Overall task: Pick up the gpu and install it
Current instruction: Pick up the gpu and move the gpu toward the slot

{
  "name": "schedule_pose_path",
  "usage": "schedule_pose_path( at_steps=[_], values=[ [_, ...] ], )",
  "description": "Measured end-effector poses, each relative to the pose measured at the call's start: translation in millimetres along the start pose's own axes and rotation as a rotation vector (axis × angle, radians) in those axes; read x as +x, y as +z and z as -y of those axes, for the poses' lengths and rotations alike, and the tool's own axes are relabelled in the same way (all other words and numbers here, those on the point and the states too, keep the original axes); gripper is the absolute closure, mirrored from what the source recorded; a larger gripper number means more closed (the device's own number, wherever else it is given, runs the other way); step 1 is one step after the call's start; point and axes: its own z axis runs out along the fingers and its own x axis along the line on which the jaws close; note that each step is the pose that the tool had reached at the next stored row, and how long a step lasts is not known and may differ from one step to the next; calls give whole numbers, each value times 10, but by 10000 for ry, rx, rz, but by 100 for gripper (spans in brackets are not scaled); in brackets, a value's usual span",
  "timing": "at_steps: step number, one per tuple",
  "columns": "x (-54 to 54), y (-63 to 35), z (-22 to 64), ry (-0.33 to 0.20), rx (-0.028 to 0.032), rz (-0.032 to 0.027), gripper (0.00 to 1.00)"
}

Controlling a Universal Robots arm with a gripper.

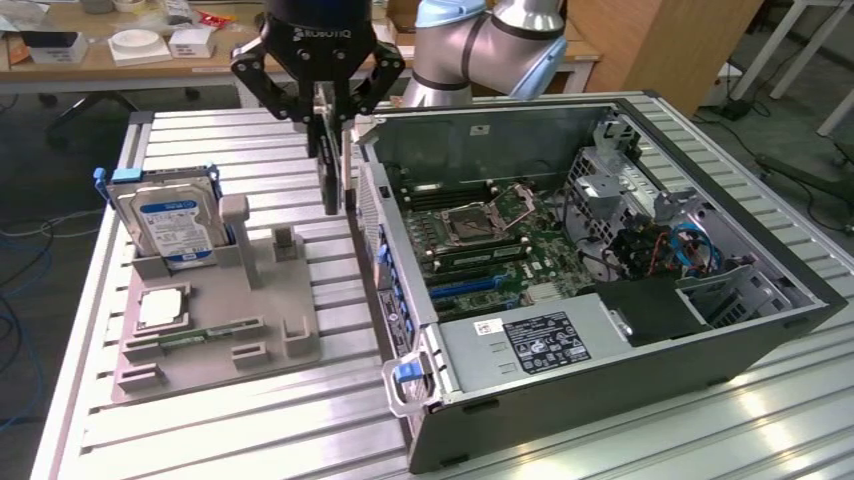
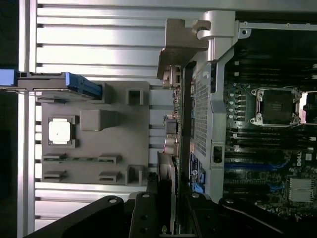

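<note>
Tool: we see the black two-finger tool (image 1: 331, 108) clenched on the gpu | gpu: thin dark flat gpu card with silver end bracket (image 1: 330, 172), hanging edge-on, upper centre of the exterior frame | between grey moulded parts tray (image 1: 214, 352) and open grey computer case (image 1: 641, 372) | over ribbed aluminium bench (image 1: 240, 432)

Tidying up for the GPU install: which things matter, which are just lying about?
Job: gpu held by the claw; open computer case.
Lying about: hard drive; memory stick; processor chip; grey holder under them.

Thin dark gpu (image 1: 330, 170), hanging upright
</note>
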Motion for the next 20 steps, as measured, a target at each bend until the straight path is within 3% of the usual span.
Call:
schedule_pose_path(
  at_steps=[6, 12, 17, 20],
  values=[
    [-94, 0, 1, 0, 0, 0, 74],
    [-254, -1, 3, 0, -1, -1, 74],
    [-459, -2, 5, 2, 3, -1, 74],
    [-590, -5, 7, 1, 60, -5, 74]
  ],
)
